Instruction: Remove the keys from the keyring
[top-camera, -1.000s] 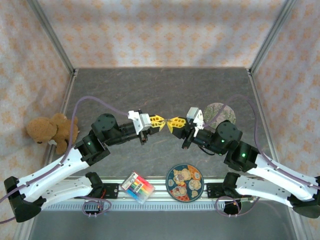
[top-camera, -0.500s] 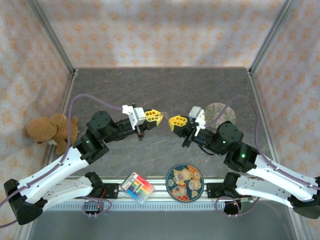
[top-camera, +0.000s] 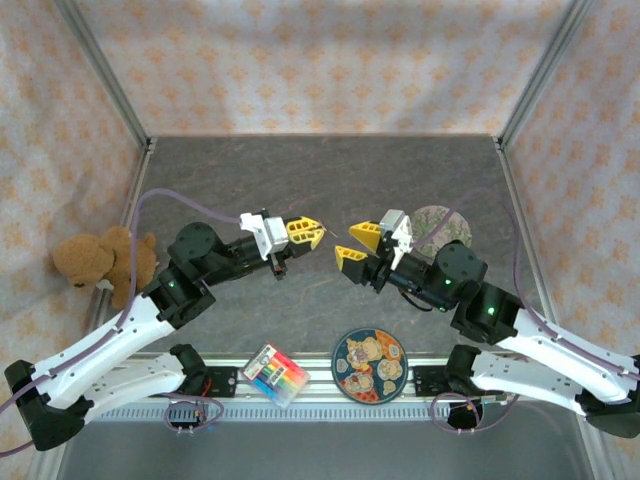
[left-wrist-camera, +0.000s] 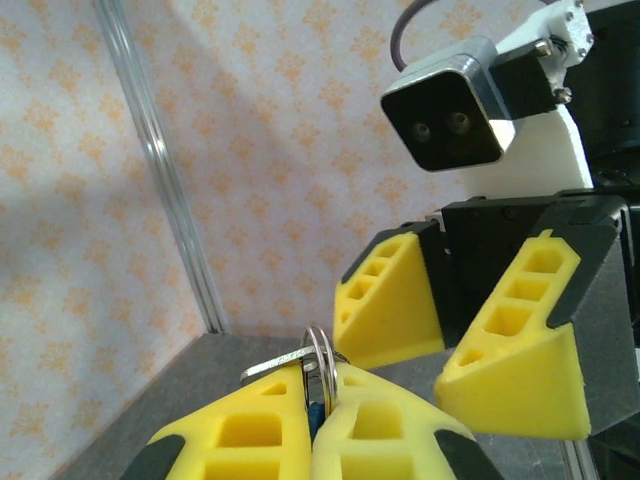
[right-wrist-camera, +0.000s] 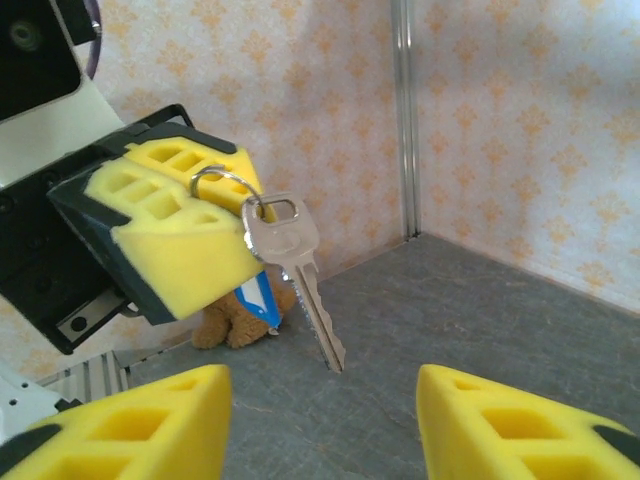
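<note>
The arms have drawn apart and the right gripper (top-camera: 357, 243) has let go, its jaws now spread and empty. The left gripper (top-camera: 305, 230) stays clenched on the keyring (right-wrist-camera: 258, 296), whose blue tag dangles under its fingertips. The key (right-wrist-camera: 296, 270) hangs from it just off those tips, between both grippers, long axis near upright, tip pointing down at the table (top-camera: 330, 180)

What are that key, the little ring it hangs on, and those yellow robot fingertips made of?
The key looks like pale silvery metal, brushed rather than mirror-bright: it gleams dully and has crisp cut teeth. The ring looks like thin shiny steel wire, coiled double. The yellow fingers look like matte foam or soft plastic, with moulded square hollows; which, I can't tell.
</note>
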